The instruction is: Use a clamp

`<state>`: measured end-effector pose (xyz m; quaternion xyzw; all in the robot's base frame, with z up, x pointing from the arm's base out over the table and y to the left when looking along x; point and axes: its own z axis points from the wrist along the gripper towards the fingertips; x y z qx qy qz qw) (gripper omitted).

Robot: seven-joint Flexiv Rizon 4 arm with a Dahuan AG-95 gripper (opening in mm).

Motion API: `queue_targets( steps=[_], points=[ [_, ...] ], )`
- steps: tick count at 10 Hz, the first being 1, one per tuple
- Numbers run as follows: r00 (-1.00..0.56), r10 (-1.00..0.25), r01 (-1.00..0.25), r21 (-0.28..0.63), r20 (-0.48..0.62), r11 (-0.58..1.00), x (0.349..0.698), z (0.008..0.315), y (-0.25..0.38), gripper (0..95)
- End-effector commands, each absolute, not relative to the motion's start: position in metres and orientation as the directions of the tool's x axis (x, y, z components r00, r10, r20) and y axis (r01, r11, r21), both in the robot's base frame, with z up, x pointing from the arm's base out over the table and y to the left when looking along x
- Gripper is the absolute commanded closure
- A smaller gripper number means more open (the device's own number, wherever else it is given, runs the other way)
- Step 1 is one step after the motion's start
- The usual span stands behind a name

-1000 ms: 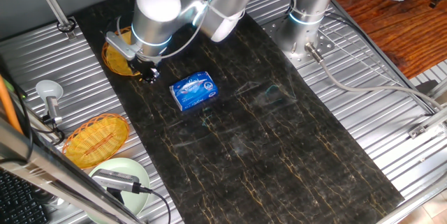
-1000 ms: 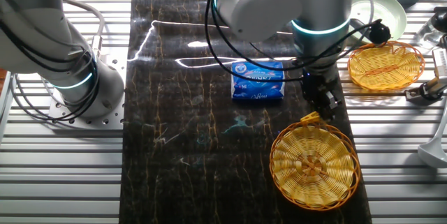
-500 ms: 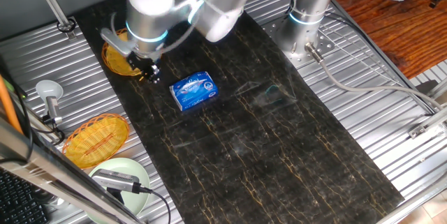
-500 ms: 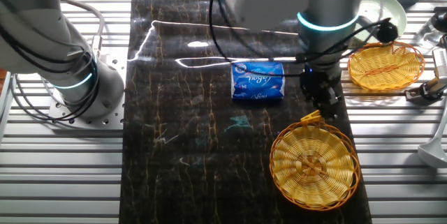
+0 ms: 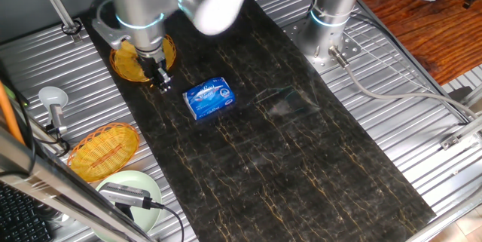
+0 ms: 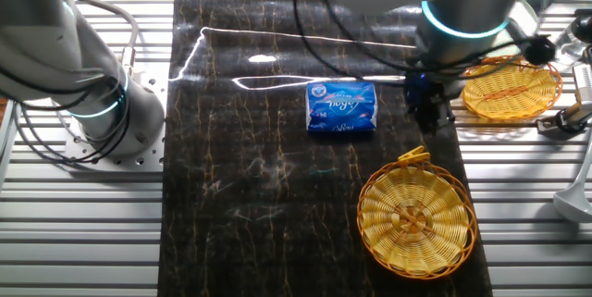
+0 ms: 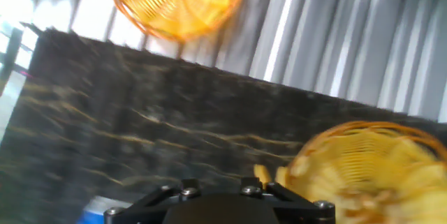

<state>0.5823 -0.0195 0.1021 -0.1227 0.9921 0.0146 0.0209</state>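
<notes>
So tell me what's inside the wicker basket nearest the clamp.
The wicker basket shows only its woven bottom, with nothing lying in it. The clamp sits at its rim, outside the bowl. In one fixed view the arm covers part of this basket.

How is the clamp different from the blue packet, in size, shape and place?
The clamp is tiny and yellow-orange; the blue packet is much larger, blue with white print. The clamp is a thin clip with splayed legs; the packet is a flat rectangle. The clamp sits at the rim of a wicker basket; the packet lies alone on the dark mat. Neither is held by the gripper.
</notes>
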Motion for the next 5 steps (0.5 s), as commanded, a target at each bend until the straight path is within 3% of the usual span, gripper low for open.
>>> queue_targets(
  steps=[1,5],
  points=[
    [-0.990,-0.141,-0.140,0.179,-0.008,0.974,0.586,0.110,0.029,95.0],
    [-0.991,-0.126,-0.120,0.153,0.034,0.981,0.590,0.096,0.075,95.0]
  ],
)
